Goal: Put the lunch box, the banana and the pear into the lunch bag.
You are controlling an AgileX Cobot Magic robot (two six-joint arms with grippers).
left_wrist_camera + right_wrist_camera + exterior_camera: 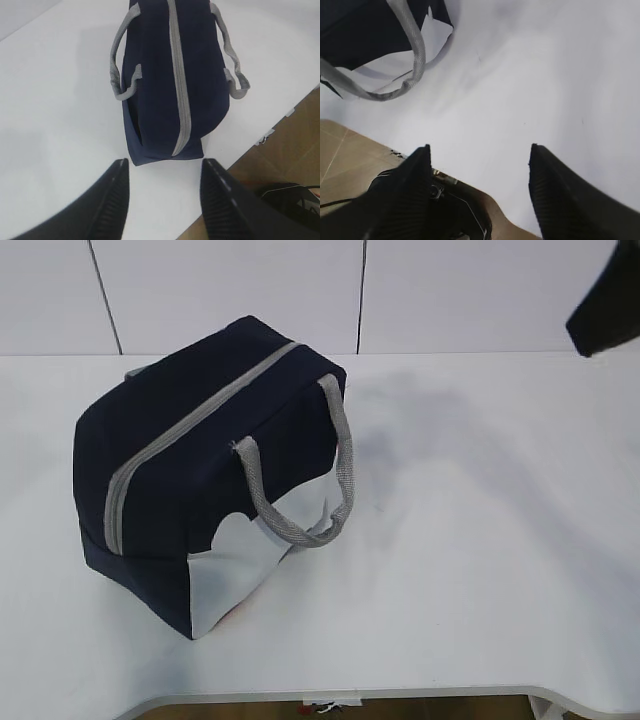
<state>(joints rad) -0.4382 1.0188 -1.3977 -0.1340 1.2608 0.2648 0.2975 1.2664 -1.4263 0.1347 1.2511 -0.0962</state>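
The navy lunch bag (200, 450) stands on the white table, left of the middle, with its grey zipper (190, 430) shut along the top and a grey handle (345, 470) hanging down its white side panel. My left gripper (164, 162) hangs open and empty high above the table. My right gripper (480, 147) is open and empty over bare table, well away from the bag's corner (365, 30) and handle (415, 55). The lunch box, the banana and the pear are out of view.
A dark part of the right arm (605, 305) shows at the upper right, above the table. The table's front edge (400, 695) runs close below the bag, with brown floor (270, 165) beyond it. A white panelled wall (230, 290) stands behind.
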